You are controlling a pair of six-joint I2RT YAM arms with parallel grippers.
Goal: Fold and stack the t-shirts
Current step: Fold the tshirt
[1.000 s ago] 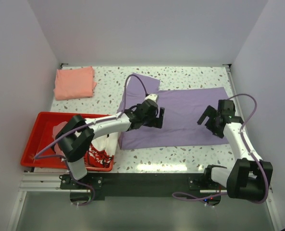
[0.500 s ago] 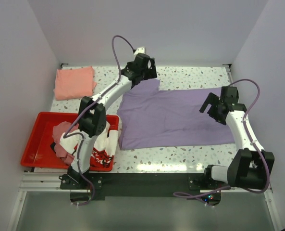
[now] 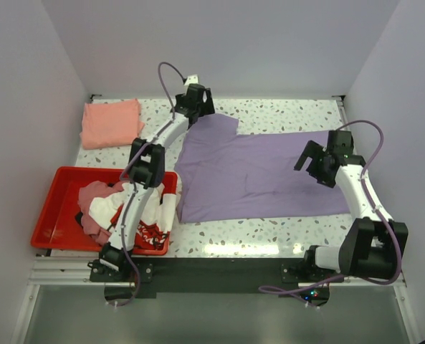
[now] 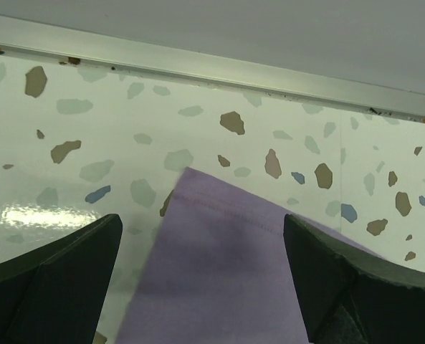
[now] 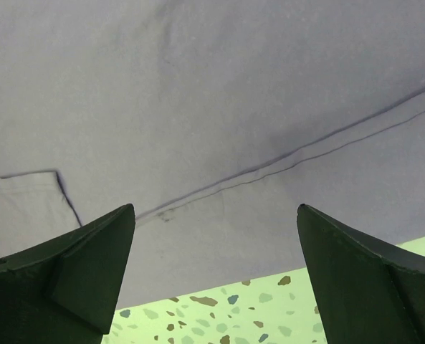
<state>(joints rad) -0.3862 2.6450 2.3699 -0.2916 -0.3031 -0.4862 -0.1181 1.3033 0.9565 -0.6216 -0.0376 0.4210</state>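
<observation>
Here, the red tray holds crumpled white-and-red and pink tees.

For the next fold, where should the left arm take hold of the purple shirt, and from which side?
Probably the shirt's far-left sleeve corner: it lies flat on the table with its hem edges free. The open left gripper hangs right over it, so come straight down from above and pinch that corner.
</observation>
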